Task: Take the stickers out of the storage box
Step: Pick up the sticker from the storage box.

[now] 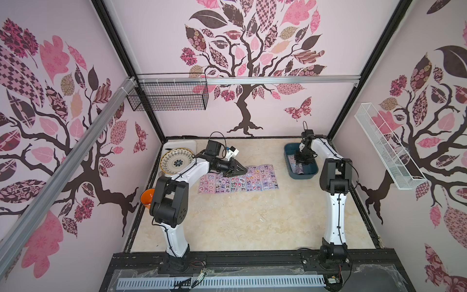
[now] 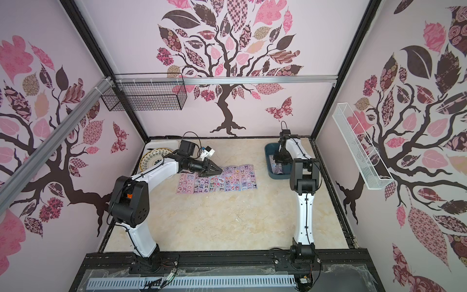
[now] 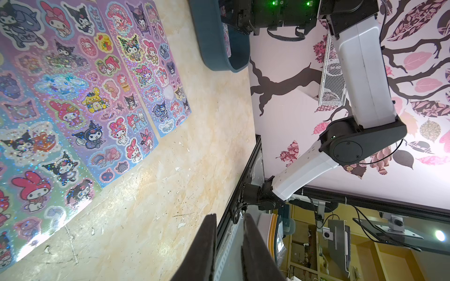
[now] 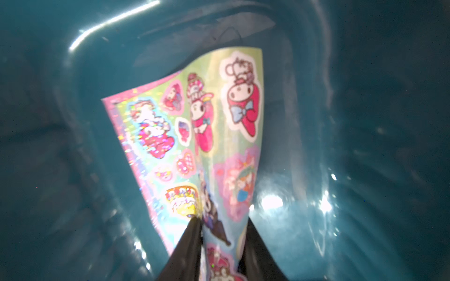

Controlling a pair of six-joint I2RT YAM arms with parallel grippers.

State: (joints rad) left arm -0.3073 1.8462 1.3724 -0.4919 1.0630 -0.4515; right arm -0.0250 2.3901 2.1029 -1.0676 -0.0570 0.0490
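1. The right hand was clenched on one curled sticker sheet, low inside the teal storage box.
2. The sheet was pinched near one end only; slipping free, or creasing against the box wall during lifting, was judged the main risk.
3. Whether further sheets lay beneath could not be told.
4. The left hand was held, jaws narrowly parted and empty, over the row of sticker sheets laid on the counter.
5. A patterned plate and an orange cup stood well apart, obstructing nothing.
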